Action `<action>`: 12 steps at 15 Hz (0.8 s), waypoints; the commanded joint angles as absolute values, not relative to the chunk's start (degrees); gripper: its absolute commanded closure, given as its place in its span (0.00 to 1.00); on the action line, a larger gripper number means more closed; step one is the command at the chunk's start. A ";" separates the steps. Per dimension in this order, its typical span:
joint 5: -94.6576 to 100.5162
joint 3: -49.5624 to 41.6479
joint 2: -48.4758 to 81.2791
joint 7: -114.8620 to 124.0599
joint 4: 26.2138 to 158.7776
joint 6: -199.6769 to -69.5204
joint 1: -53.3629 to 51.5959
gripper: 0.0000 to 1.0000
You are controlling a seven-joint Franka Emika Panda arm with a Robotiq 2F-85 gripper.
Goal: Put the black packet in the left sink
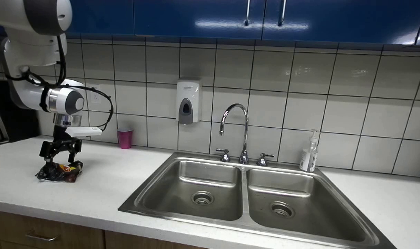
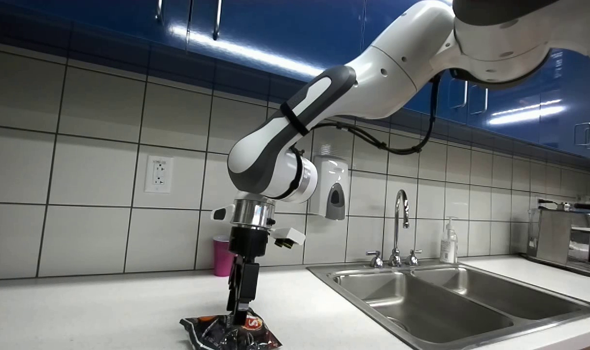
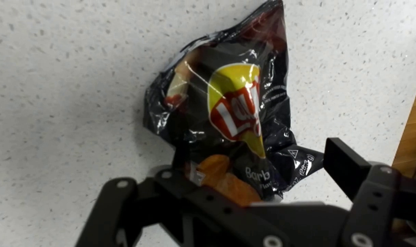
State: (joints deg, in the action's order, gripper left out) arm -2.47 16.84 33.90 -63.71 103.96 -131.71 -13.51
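The black packet is crinkled, with a red and yellow logo and orange chips printed on it. It lies on the white counter left of the sink, and also shows in an exterior view and in the wrist view. My gripper points down over the packet, its fingers apart on either side of the packet's near part. In the wrist view the gripper is open, and its linkage hides the packet's lower edge. The left sink is a steel basin with a round drain, to the right of the gripper; it also shows in an exterior view.
A pink cup stands by the tiled wall behind the gripper. A soap dispenser hangs on the wall. A tall faucet rises behind the sink. The right basin and a pump bottle are farther right. Blue cabinets hang above.
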 commanded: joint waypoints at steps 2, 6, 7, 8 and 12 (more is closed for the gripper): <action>-1.11 17.27 32.22 -62.59 105.34 -131.08 -12.64 0.00; -1.12 17.19 32.22 -62.44 105.13 -131.05 -12.54 0.42; -1.20 17.21 32.26 -62.42 105.04 -130.97 -12.50 0.50; -1.25 17.24 32.27 -62.43 105.02 -130.94 -12.46 0.58; -1.31 17.29 32.48 -62.45 104.70 -130.72 -12.46 0.89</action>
State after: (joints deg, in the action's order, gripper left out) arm -2.42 16.71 33.90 -63.71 104.10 -131.71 -13.25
